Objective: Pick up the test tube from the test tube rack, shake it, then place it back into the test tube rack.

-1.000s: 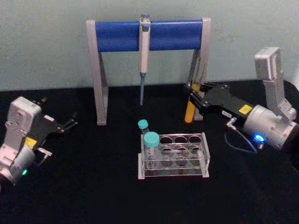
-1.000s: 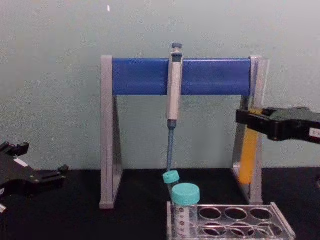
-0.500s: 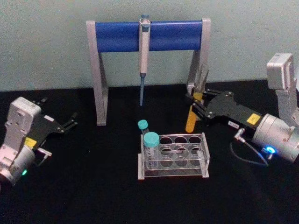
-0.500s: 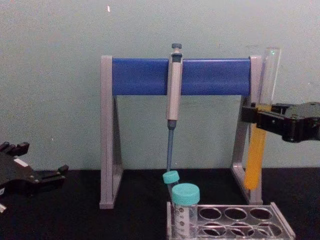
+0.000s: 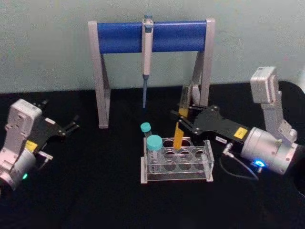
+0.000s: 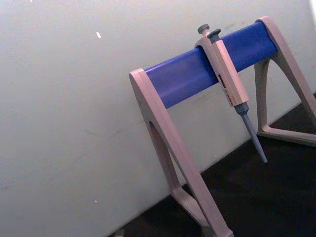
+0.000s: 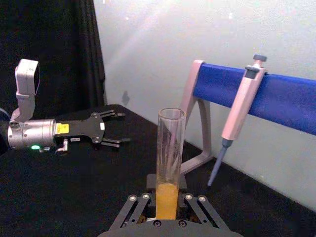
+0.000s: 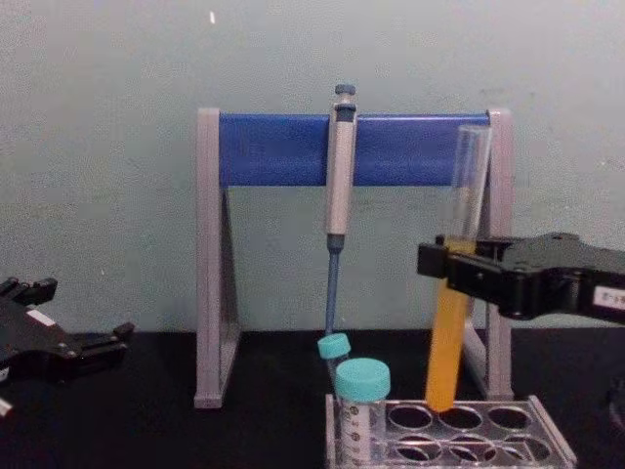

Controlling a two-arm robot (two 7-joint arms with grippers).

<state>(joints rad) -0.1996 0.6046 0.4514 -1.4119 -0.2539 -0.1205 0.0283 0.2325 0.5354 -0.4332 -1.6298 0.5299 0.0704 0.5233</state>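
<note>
Clear plastic rack sits just under the right tool, which clamps the test tube, orange end tilted at a back-row hole. Leaning so, it could catch the rim and slip, I'd guess. Left tool idles far off, jaws spread.

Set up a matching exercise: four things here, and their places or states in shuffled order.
1 test tube
2 pipette
3 front teal-capped tube
4 left gripper

A hangs on the blue bar
B stands in the test tube rack's left end
C open, parked at the left
D held by the right gripper, bottom end at the rack

Pairs: 1-D, 2-A, 3-B, 4-C
</note>
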